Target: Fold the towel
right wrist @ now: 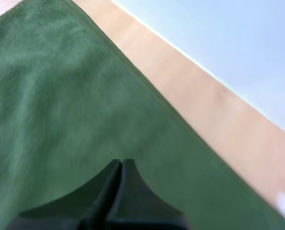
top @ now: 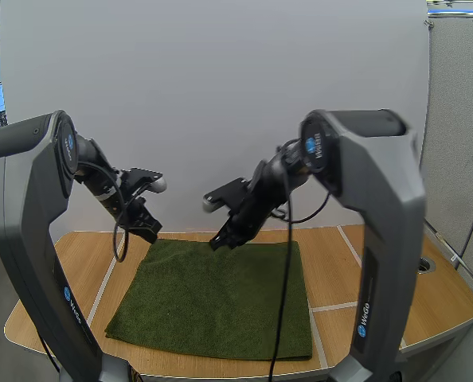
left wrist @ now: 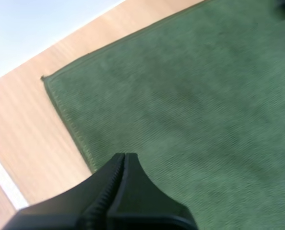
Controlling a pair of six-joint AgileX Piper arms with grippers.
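My worry: both sets of jaws are closed on nothing, so if I lower either arm like this, the tips will likely shove and bunch the towel [top: 213, 298] rather than pinch it. It lies flat on the table [top: 77, 263], centre to lower middle of the high view. My left gripper [top: 147, 229] hangs over its far-left corner. My right gripper [top: 220, 241] hangs mid-way along the far edge, so a lift from there would probably fold crooked.
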